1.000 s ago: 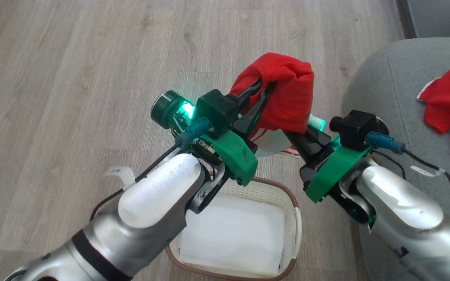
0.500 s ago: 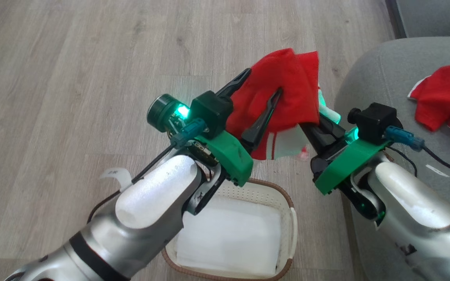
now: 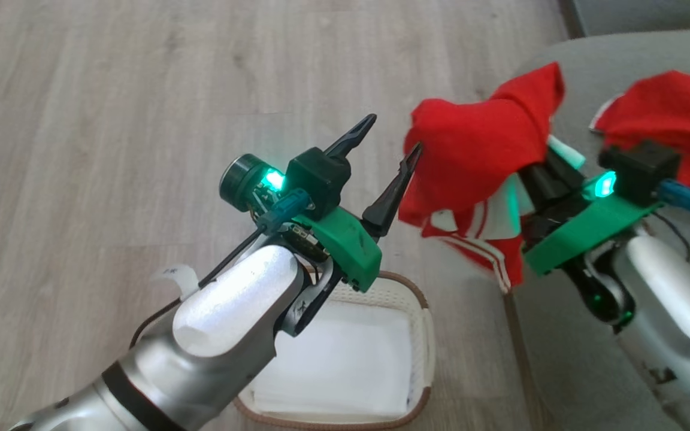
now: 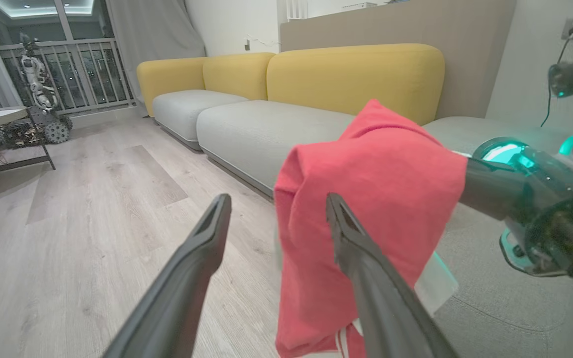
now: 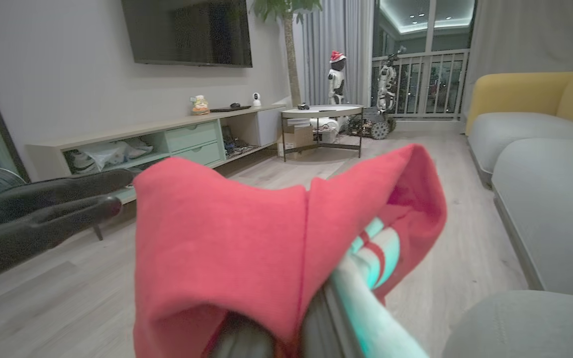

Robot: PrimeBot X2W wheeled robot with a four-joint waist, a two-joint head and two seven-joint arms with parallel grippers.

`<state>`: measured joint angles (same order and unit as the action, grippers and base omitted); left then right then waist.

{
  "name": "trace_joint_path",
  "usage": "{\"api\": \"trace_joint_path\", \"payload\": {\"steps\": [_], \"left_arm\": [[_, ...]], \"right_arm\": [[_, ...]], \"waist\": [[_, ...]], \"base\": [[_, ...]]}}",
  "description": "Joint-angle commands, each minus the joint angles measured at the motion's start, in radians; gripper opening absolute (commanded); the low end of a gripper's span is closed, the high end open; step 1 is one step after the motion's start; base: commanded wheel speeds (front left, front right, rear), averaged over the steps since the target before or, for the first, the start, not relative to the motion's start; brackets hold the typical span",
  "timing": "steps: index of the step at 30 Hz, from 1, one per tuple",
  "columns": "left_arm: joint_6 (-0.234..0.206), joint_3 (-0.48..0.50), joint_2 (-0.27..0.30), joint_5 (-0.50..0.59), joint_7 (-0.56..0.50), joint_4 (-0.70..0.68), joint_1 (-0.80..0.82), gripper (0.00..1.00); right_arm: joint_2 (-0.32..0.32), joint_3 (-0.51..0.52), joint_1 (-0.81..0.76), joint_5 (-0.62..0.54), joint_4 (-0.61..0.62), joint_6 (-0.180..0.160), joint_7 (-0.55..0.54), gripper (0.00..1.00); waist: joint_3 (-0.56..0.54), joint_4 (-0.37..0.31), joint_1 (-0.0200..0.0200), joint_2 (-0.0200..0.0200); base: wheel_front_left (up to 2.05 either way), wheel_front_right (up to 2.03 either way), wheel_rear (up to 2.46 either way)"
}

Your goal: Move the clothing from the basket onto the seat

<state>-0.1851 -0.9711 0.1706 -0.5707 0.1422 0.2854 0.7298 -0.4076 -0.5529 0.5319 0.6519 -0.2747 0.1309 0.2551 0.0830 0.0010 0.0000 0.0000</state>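
Observation:
A bright-red garment with white panels and stripes (image 3: 477,155) hangs in the air, draped over my right gripper (image 3: 545,173), which is shut on it with its fingertips buried in the cloth. The garment is at the left edge of the grey-green seat (image 3: 584,359). My left gripper (image 3: 392,136) stands open just left of the cloth, holding nothing; in the left wrist view one of its fingers (image 4: 361,263) crosses in front of the garment (image 4: 391,189). A second red garment (image 3: 668,114) lies on the seat. Below my left forearm sits the white basket (image 3: 426,335).
A flat white sheet (image 3: 333,353) lines the basket. Pale wood floor (image 3: 111,120) stretches left and ahead. In the wrist views, a yellow-backed sofa (image 4: 356,74), a low TV cabinet (image 5: 167,144) and a round table (image 5: 321,112) stand further off.
My left gripper has opened and let go of the red garment. The right gripper has carried it rightward to the seat's edge. The head camera has turned right as well.

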Motion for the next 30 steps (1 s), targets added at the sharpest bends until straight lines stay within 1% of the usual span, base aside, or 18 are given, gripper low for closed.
{"api": "trace_joint_path", "payload": {"steps": [1,10,17,25,30], "left_arm": [[-0.004,0.032,0.02,-0.005,0.007,-0.032,0.029,1.0],[-0.007,0.027,0.034,-0.003,0.035,-0.022,0.01,1.0],[-0.01,0.031,0.043,0.0,0.059,-0.008,0.006,1.0],[-0.011,0.04,0.046,-0.005,0.079,0.014,0.001,1.0],[-0.003,0.042,0.05,-0.008,0.091,0.02,-0.008,1.0]], "right_arm": [[-0.018,0.019,-0.004,-0.004,0.043,0.0,0.007,0.0],[-0.064,0.1,-0.046,-0.013,0.112,0.0,0.007,0.0],[-0.085,0.136,-0.087,-0.002,0.155,0.0,0.007,0.0],[-0.092,0.176,-0.119,-0.007,0.191,0.0,0.007,0.0],[-0.086,0.203,-0.144,-0.008,0.212,0.0,0.007,0.0]], "waist": [[0.003,-0.03,0.0,0.0],[0.001,-0.165,0.0,0.0],[0.002,-0.277,0.0,0.0],[0.006,-0.394,0.0,0.0],[0.004,-0.458,0.0,0.0]], "base": [[0.0,0.0,0.0],[0.0,0.0,0.0],[0.0,0.0,0.0],[0.0,0.0,0.0],[0.0,0.0,0.0]]}}
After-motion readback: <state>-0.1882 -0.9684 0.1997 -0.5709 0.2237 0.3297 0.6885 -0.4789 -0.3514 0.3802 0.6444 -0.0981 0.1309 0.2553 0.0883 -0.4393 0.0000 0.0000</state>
